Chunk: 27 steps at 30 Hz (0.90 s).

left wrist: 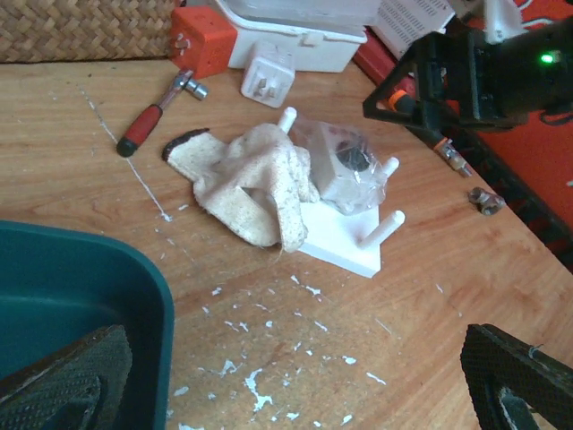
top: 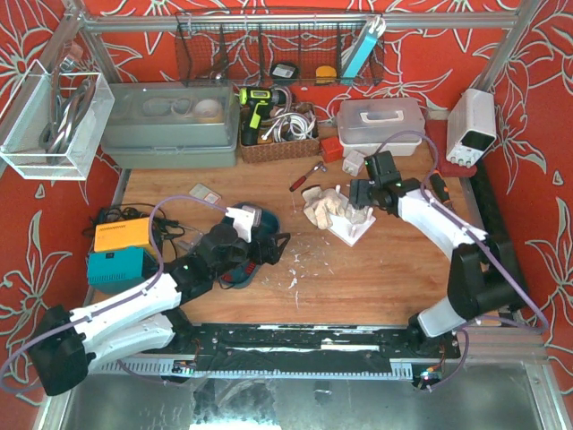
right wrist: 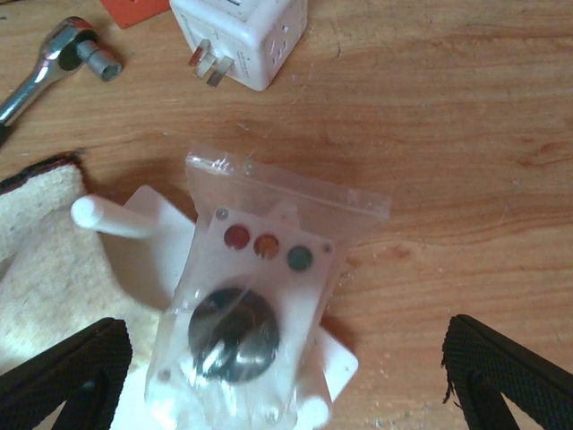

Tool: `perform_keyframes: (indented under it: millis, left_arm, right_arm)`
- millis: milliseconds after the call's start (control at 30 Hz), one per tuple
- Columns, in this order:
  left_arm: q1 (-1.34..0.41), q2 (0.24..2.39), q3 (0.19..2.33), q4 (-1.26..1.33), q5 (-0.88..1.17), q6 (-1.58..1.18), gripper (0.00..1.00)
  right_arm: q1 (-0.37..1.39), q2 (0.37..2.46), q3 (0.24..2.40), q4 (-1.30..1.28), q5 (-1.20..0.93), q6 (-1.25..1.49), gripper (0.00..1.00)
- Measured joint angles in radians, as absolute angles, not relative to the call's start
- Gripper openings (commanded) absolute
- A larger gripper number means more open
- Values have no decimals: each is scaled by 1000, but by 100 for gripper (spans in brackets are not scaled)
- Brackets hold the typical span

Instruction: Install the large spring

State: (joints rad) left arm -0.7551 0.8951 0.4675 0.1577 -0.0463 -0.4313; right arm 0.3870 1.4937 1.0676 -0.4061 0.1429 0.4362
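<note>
Two grippers, both spread wide, both holding nothing.

1. Left gripper: black fingers far apart. It sits over the rim of a dark teal plastic tray, well to the near left of the flat white base plate with upright pegs.
2. Right gripper: hangs directly above the plate, one finger out to each side of it.
3. White block: sealed in a clear zip plastic bag, with a dark round knob and red, orange and green dots. The bag lies on the plate among the pegs.
4. Cream fabric work glove: draped over the plate's left edge, against the bag.
5. White cube plug adapter: just behind the plate.
6. Red-handled ratchet wrench: behind and left of the plate, on the wooden table.
</note>
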Motion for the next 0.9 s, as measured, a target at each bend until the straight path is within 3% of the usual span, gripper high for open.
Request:
perform_keyframes:
  millis: [600,900]
  left_arm:
    - [-826,753,310,273,-132,-303,100]
    - [-826,759,310,280,-161,-302,100]
  right_arm:
    - [411,1774,1195,-435,157,510,90]
    - [411,1838,1221,-435,157,559,72]
